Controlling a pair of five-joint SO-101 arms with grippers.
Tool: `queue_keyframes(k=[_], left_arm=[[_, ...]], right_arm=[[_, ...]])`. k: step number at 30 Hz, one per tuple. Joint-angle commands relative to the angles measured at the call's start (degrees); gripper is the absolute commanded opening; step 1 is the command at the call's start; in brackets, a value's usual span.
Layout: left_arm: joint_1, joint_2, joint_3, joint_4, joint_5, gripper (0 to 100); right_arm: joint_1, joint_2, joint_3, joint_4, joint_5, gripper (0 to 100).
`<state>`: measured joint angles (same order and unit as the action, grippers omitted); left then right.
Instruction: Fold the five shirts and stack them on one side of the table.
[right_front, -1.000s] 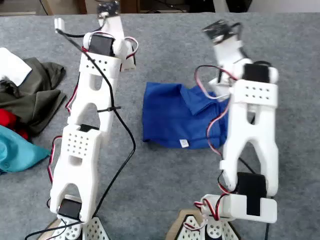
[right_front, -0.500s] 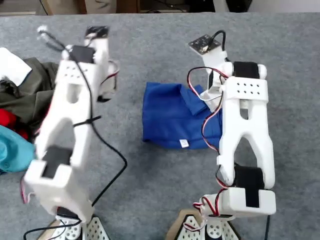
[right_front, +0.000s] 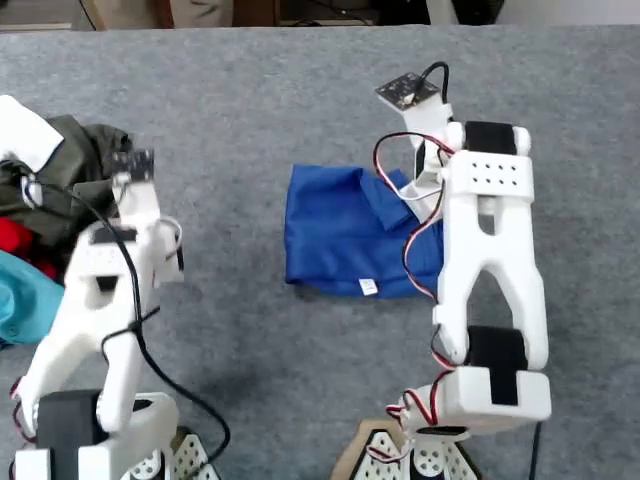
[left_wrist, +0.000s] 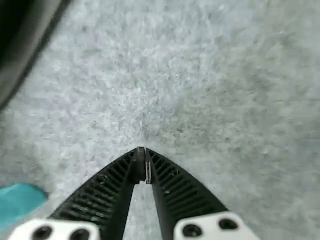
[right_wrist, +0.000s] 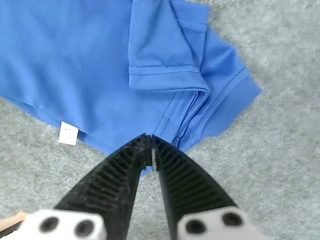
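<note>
The right gripper (right_wrist: 148, 145) has its jaws pressed together on nothing. It hangs over the near hem of the blue shirt (right_wrist: 75, 65), just beside the doubled-over sleeve (right_wrist: 160, 55). A small white tag (right_wrist: 68, 133) pokes out along that same hem. The blue shirt lies flat in a rough rectangle in the middle of the grey table (right_front: 300, 90), so it looks folded but not yet set to one side.

The left gripper (left_wrist: 142, 159) is also closed and empty. It points down at bare table well to the left of the blue shirt. Past its tips are a dark edge of the olive shirt (right_front: 85, 180) and a corner of the teal shirt (left_wrist: 17, 205). Both belong to the loose heap at the table's left edge, along with the red shirt (right_front: 15, 238) and the white shirt (right_front: 22, 130).

My read is that one shirt is done and four wait. The next move is either shifting the blue shirt to a stacking spot or drawing a fresh shirt from the heap. Either way a gripper must first spread its jaws, then take a single layer of cloth cleanly.
</note>
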<state>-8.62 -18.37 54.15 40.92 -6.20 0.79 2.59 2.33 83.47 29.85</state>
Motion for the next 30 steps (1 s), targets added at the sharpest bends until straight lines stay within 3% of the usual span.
queue_keyframes(k=[1, 10, 17, 23, 30], left_arm=[[-0.4, -2.4, 5.1, -9.3, -0.3, 2], [-1.6, -2.3, 4.5, -9.7, -0.2, 2], [-1.7, -2.2, 4.5, -9.7, -0.2, 2], [-1.6, -2.1, 4.5, -9.7, -0.2, 2], [-1.6, -2.0, 4.5, -9.7, -0.2, 2]], right_arm=[[-1.6, 2.4, -3.3, -0.1, 0.2, 0.5], [-8.5, 10.2, -7.7, 4.0, 0.1, 0.5], [-10.0, 15.7, -7.7, 0.1, -3.3, 0.5], [-6.1, 21.7, -10.2, -6.2, -3.3, 0.5], [1.7, 29.5, -32.9, -4.4, -3.3, 0.5]])
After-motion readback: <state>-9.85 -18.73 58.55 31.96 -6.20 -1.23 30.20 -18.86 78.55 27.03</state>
